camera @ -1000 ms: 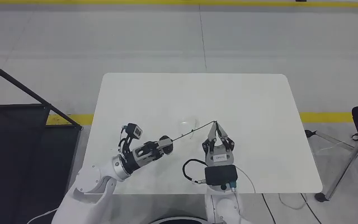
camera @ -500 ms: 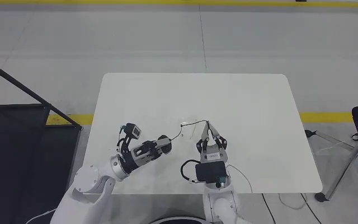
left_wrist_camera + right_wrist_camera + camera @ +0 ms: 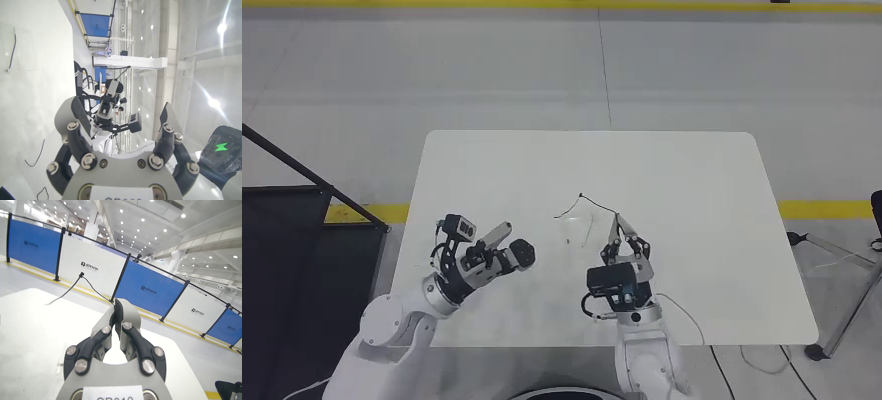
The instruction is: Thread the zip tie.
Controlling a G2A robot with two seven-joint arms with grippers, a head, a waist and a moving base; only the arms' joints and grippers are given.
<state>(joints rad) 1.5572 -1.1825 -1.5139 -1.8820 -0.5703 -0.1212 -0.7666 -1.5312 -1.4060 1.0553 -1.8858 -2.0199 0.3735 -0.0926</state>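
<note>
Fingers of the right gripper [image 3: 115,303] are pressed together on one end of the thin black plastic zip tie [image 3: 81,274], pinching it right at their tips. From where I stand the strap rises out of that pinch, up and away from the robot, to its small square head. There it bends sharply, and the free tail droops back down toward the white rounded table [image 3: 692,180]. I cannot tell whether the tail passes through the head or merely folds there. All of this hangs well above the tabletop, near the middle of the table's near half.

Off to the side, well apart from the tie, the left gripper [image 3: 512,243] hovers over the table's near left part with its jaws spread wide and nothing between them. What looks like a clear plastic piece [image 3: 579,230] lies flat on the table below the drooping tail.
</note>
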